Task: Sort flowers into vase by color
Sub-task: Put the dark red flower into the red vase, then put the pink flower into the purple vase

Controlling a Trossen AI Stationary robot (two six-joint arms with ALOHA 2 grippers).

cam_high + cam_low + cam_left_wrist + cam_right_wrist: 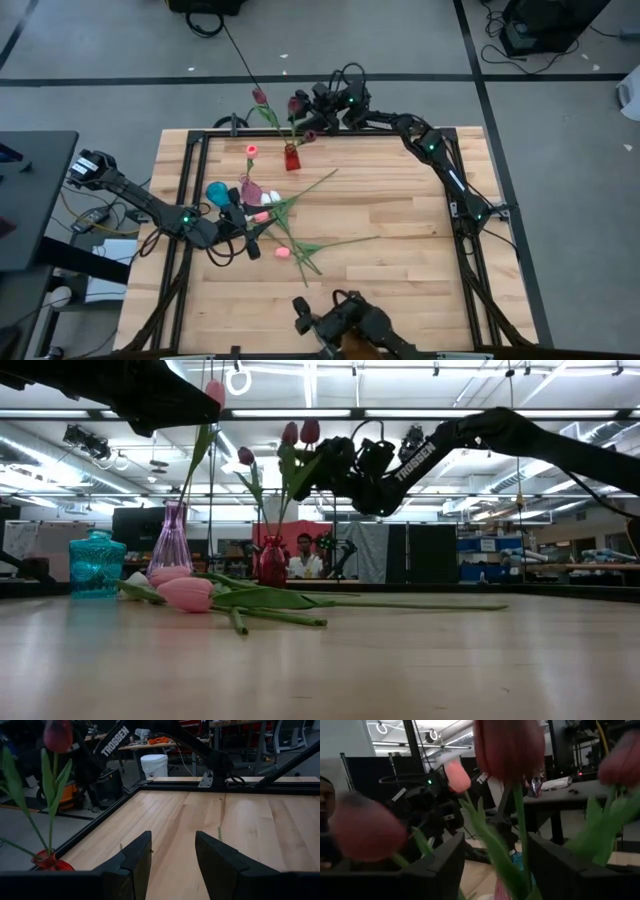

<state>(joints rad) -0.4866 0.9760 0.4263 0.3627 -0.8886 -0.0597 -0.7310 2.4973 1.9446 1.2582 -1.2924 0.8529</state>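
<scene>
A red vase [291, 157] [272, 560] near the far edge holds three dark maroon tulips [297, 103] [310, 430]. A pink vase [170, 545] holds one pink tulip [251, 150] [213, 395]. Several pink and white tulips [282, 253] [187, 593] lie flat on the table. My right gripper [318, 108] [495, 865] is open and raised among the maroon heads; a maroon tulip's stem [520, 820] runs between its fingers without touching them. My left gripper [238, 215] [172, 860] is open and empty, raised above the lying flowers.
A teal glass vase [217, 192] [97, 565] stands left of the pink vase. Long green stems [330, 243] spread toward the table's middle. The table's right half [400, 220] is bare wood. A black frame rail [225, 787] runs along the table's edges. A person [304, 555] sits beyond the table.
</scene>
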